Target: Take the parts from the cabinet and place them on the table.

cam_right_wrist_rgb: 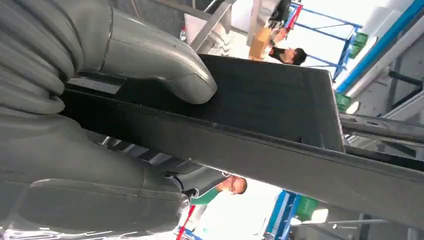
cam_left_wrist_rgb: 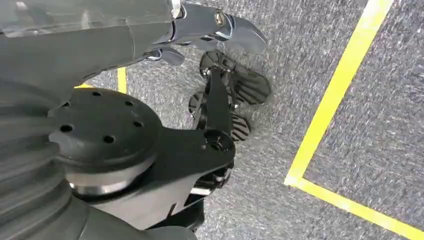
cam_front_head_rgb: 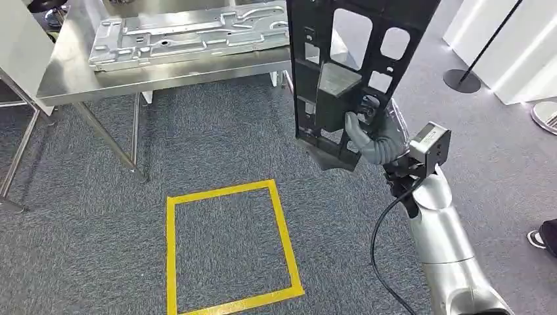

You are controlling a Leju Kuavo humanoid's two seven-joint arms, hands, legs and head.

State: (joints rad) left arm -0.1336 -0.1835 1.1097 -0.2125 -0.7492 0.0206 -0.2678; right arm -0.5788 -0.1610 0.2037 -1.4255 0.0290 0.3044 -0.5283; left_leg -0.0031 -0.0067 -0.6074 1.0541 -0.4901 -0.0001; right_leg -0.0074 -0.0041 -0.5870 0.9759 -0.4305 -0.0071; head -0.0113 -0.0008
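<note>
My right hand (cam_front_head_rgb: 374,138) grips a tall black plastic panel (cam_front_head_rgb: 338,82) with several cut-outs by its lower edge and holds it upright in front of me, just right of the steel table (cam_front_head_rgb: 72,79). Close up in the right wrist view, the grey thumb (cam_right_wrist_rgb: 150,55) presses on the panel's flat black face (cam_right_wrist_rgb: 260,100). A silver stamped metal part (cam_front_head_rgb: 190,33) lies flat on the table top. My left hand (cam_left_wrist_rgb: 220,30) hangs low over the carpet, fingers loosely extended with nothing in them.
A yellow taped square (cam_front_head_rgb: 230,190) marks the grey carpet before me. The table's legs (cam_front_head_rgb: 108,141) stand to its far left. A black stanchion base (cam_front_head_rgb: 461,80) sits at the right, and a person's shoe (cam_front_head_rgb: 542,239) shows at the right edge.
</note>
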